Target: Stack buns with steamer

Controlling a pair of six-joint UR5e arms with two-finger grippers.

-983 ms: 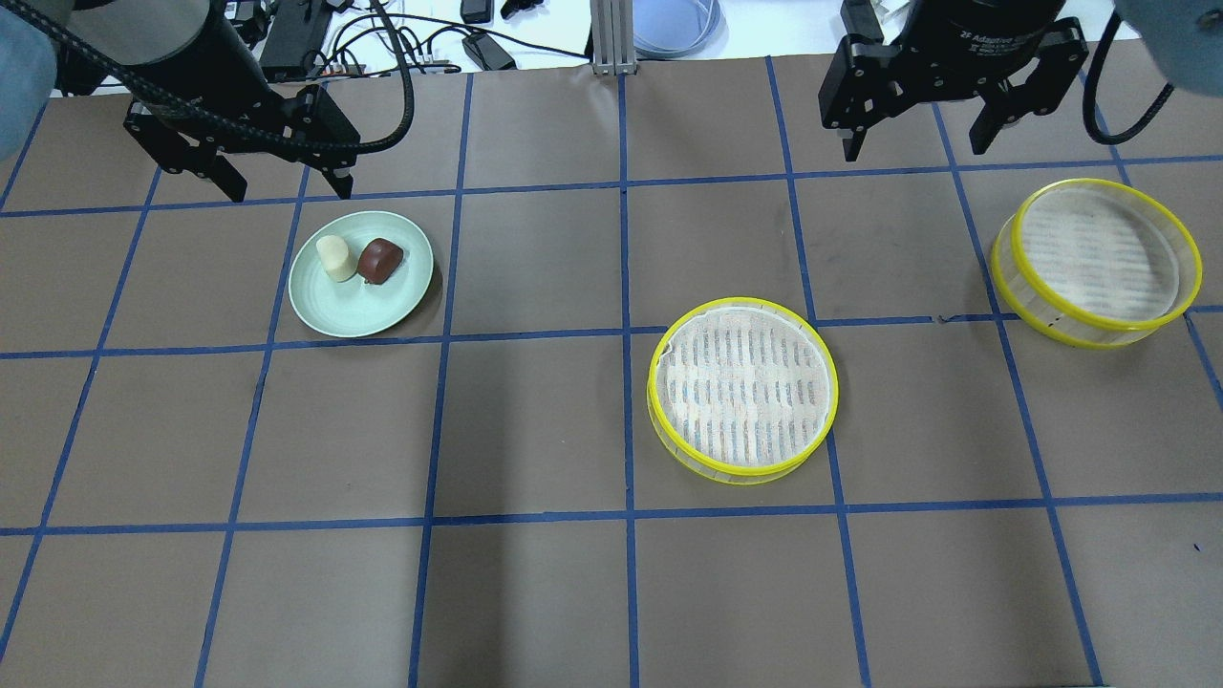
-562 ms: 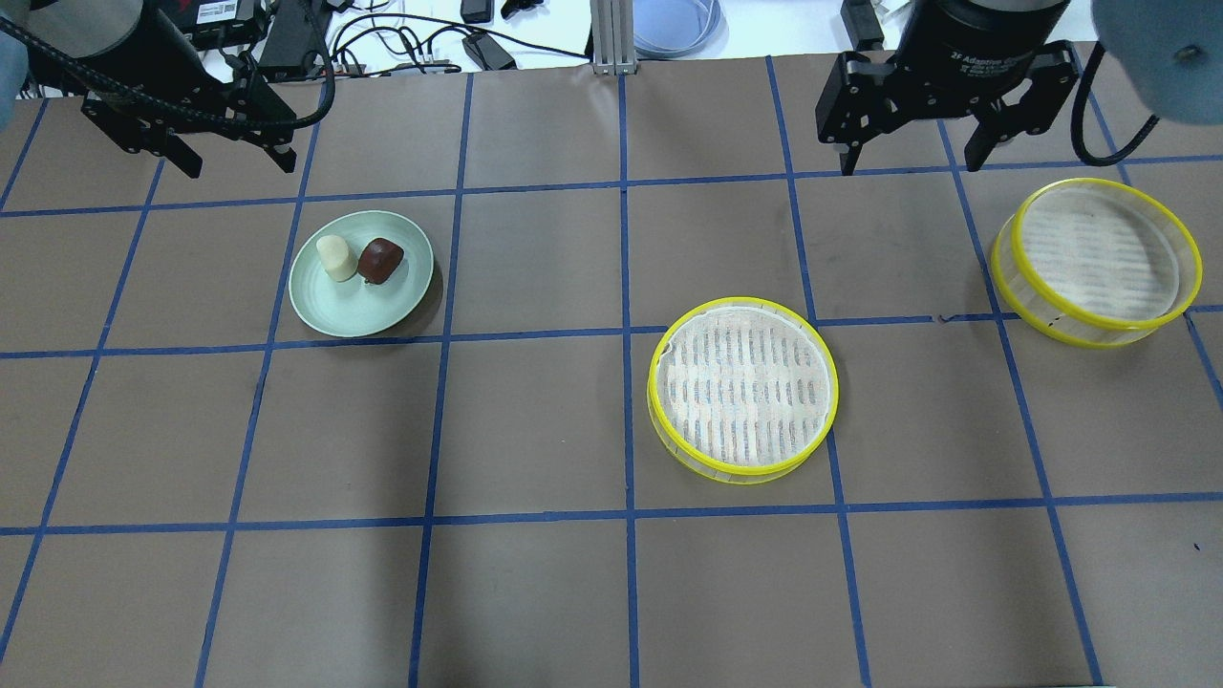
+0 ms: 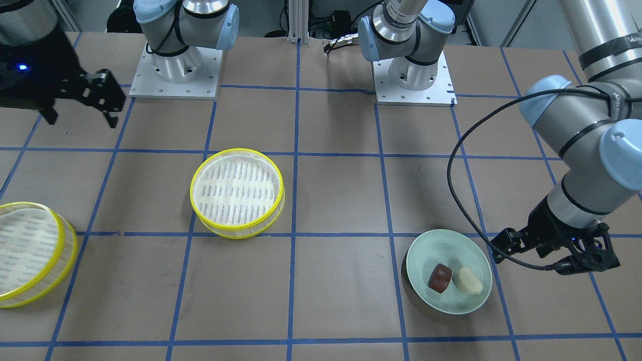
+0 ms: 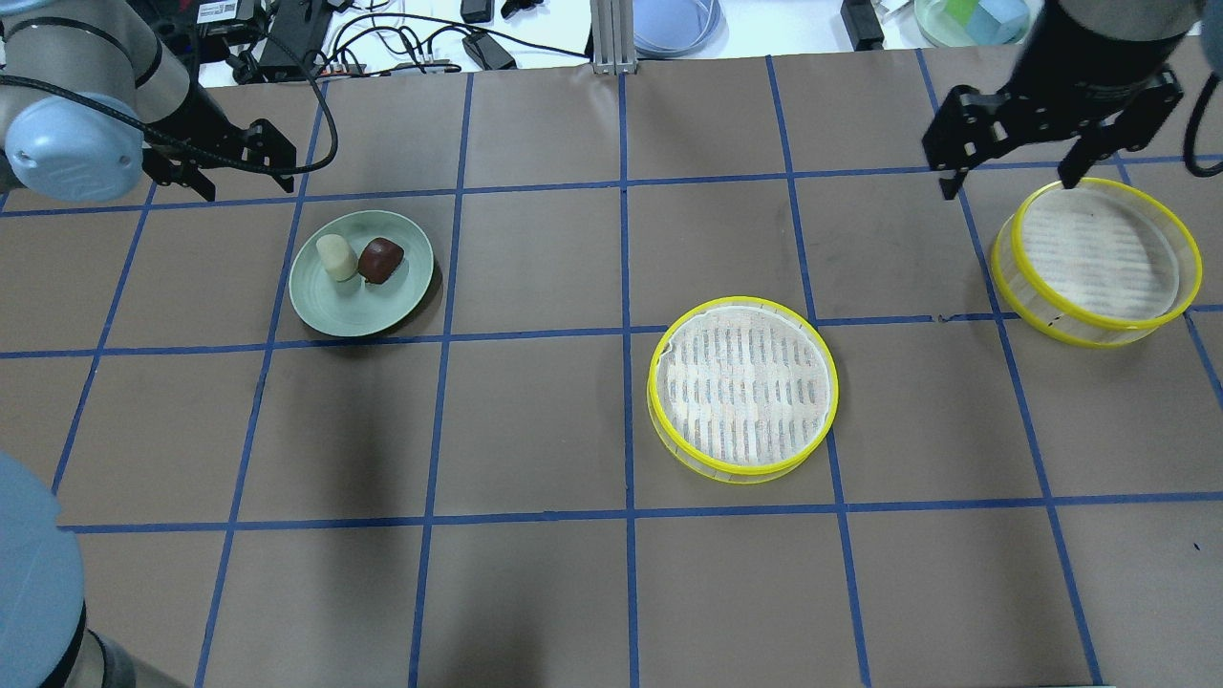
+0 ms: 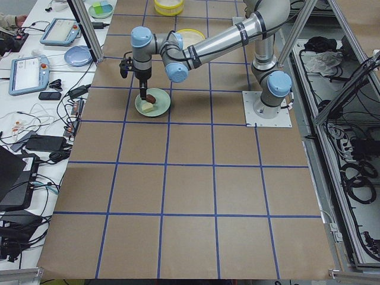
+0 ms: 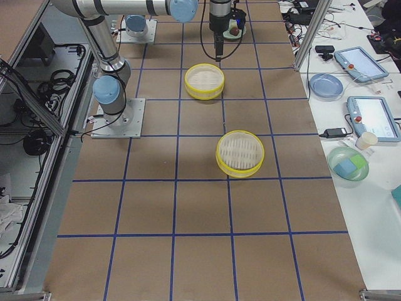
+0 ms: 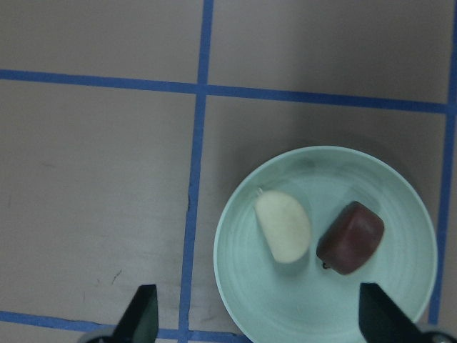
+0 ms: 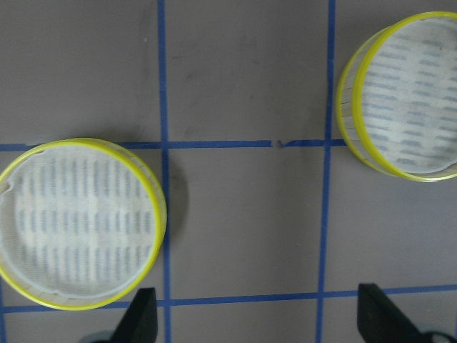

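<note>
Two buns, a cream-white one point(image 4: 335, 258) and a reddish-brown one point(image 4: 380, 260), lie side by side on a pale green plate point(image 4: 354, 315). My left gripper point(image 4: 246, 182) is open and empty, above the table by the plate's left side. Its wrist view shows the cream bun point(image 7: 283, 226) and the brown bun point(image 7: 350, 238) to the right of it. Two yellow-rimmed steamer trays stand apart, one mid-table point(image 4: 743, 387) and one at the far right point(image 4: 1094, 260). My right gripper point(image 4: 1008, 183) is open and empty, by the right tray's far left rim.
Blue tape lines grid the brown table. The two arm bases point(image 3: 175, 70) stand at the robot's edge. Cables, a blue dish point(image 4: 674, 24) and a bowl of blocks point(image 4: 965, 19) lie on the white bench beyond the far edge. My left arm's elbow point(image 4: 38, 583) overhangs the near left corner.
My right gripper has moved right and a little lower in the view, to the right tray's rim. My left arm has swung and its gripper shifted left. Buns and trays have not moved.
</note>
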